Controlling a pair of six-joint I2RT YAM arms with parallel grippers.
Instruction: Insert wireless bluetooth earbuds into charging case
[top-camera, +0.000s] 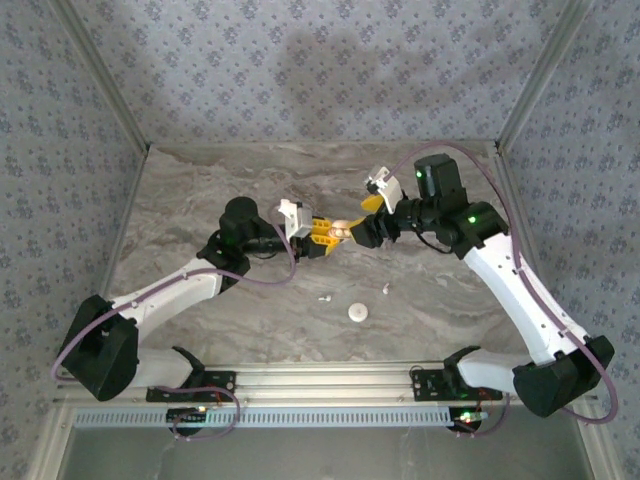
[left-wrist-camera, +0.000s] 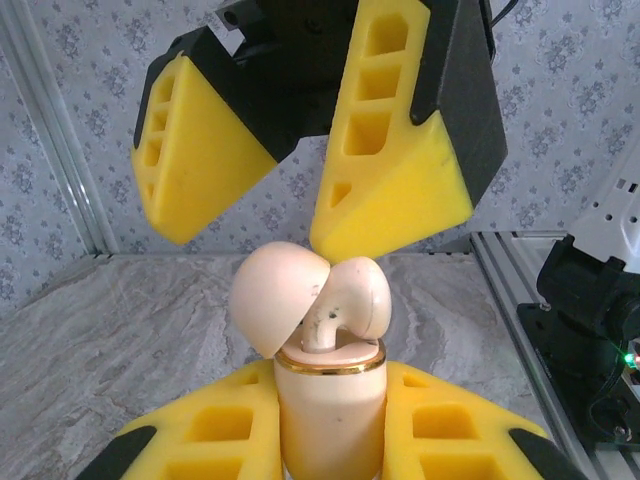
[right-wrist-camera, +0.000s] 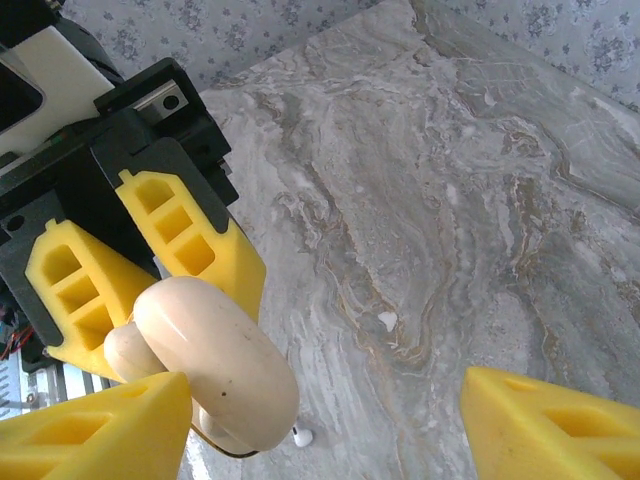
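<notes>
The cream charging case (left-wrist-camera: 330, 400) with a gold rim stands upright between the yellow fingers of my left gripper (left-wrist-camera: 330, 420), which is shut on it. Its dome lid (left-wrist-camera: 275, 300) is tipped open, and a cream bud-shaped piece (left-wrist-camera: 355, 295) stands with its stem in the mouth. My right gripper (left-wrist-camera: 265, 215) hangs open just above the lid, one finger (left-wrist-camera: 395, 170) close over the bud. In the top view the two grippers (top-camera: 322, 236) (top-camera: 362, 232) meet above mid-table at the case (top-camera: 342, 229). Two tiny white earbuds (top-camera: 324, 297) (top-camera: 384, 290) lie on the table below.
A small round white piece (top-camera: 358, 312) lies on the marble table (top-camera: 200, 200) near the earbuds. The right wrist view shows one earbud (right-wrist-camera: 388, 320) just under the case lid (right-wrist-camera: 215, 360). Metal frame posts and patterned walls stand around the table.
</notes>
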